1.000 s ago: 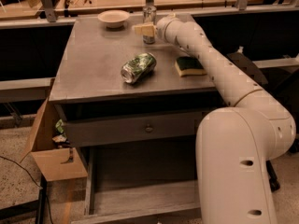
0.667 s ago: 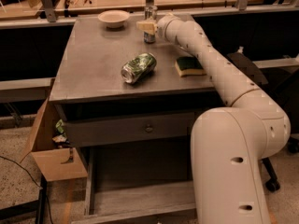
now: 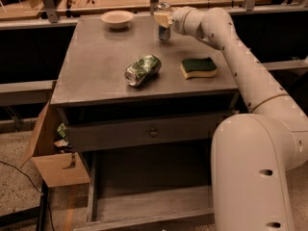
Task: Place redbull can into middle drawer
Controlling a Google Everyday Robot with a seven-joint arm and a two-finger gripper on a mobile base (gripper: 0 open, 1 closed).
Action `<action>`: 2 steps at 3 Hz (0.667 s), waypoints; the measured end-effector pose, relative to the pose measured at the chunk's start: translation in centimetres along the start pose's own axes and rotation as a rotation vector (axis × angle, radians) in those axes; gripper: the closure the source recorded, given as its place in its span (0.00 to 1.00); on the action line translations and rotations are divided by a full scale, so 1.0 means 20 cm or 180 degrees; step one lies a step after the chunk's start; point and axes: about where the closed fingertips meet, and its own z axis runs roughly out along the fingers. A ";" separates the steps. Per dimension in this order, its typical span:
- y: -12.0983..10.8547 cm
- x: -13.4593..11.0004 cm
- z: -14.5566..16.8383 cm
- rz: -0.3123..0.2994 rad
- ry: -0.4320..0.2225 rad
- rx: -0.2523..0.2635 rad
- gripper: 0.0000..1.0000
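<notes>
The redbull can (image 3: pixel 164 29), slim and silver-and-blue, stands upright at the far edge of the cabinet top (image 3: pixel 101 76). My gripper (image 3: pixel 162 18) reaches in from the right and is closing on the can's upper half; its tan fingers (image 3: pixel 160 19) cross the can. I cannot tell whether the can's base touches the top. The middle drawer (image 3: pixel 144 208) is pulled open low in front of the cabinet, and its flat grey floor shows. My white arm (image 3: pixel 250 90) covers the drawer's right side.
A dented green can (image 3: pixel 142 70) lies on its side mid-top. A green-and-yellow sponge (image 3: pixel 198 67) lies right of it. A pale bowl (image 3: pixel 117 18) sits far left. A closed drawer front with a knob (image 3: pixel 153 133) is above the open drawer. A cardboard box (image 3: pixel 50 158) stands left.
My gripper and the redbull can have shifted a little to the right and up in view. The green can, sponge and bowl have not moved.
</notes>
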 end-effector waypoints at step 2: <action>0.16 -0.14 -0.47 0.0143 -0.0041 -0.0970 1.00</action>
